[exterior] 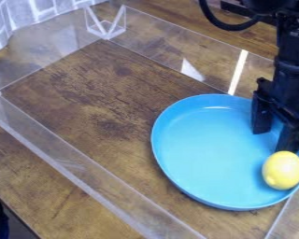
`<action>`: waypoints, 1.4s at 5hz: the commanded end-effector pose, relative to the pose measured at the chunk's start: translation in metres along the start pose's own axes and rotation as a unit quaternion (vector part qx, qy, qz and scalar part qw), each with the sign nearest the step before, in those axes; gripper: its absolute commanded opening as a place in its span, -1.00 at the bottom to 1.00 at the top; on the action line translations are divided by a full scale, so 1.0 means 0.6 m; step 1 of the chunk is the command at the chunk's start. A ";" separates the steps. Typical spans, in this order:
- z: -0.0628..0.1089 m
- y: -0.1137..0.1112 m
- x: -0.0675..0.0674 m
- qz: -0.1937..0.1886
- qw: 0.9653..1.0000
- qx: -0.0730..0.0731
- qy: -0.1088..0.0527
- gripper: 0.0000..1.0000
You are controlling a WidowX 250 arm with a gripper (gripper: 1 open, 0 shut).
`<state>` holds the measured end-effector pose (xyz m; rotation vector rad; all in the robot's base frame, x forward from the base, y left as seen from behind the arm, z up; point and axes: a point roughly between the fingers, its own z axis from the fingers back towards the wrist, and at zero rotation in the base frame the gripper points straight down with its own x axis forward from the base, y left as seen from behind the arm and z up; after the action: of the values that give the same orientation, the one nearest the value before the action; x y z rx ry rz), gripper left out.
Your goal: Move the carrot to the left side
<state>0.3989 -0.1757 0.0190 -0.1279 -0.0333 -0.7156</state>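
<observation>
No carrot shows in the camera view; it is hidden or out of view. My black gripper (276,133) points down over the right part of a blue plate (205,149), near its far right rim. Its two fingers (260,119) stand apart, so it is open, and I see nothing between them. A round yellow fruit (284,170) lies on the plate just below and in front of the gripper, apart from the fingers.
The plate rests on a brown wooden tabletop (96,93) ringed by low clear acrylic walls (64,159). A small clear stand (105,21) sits at the back left. The arm's black body and cables rise at the top right.
</observation>
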 end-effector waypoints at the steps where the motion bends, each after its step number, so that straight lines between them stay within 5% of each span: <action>1: -0.034 -0.002 -0.011 -0.011 1.000 -0.014 0.022 1.00; 2: -0.034 -0.001 -0.010 -0.011 1.000 -0.013 0.022 -1.00; 7: 0.026 -0.007 -0.019 -0.016 1.000 -0.002 0.023 -1.00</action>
<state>0.3906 -0.1642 0.0235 -0.1195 0.0258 -0.7291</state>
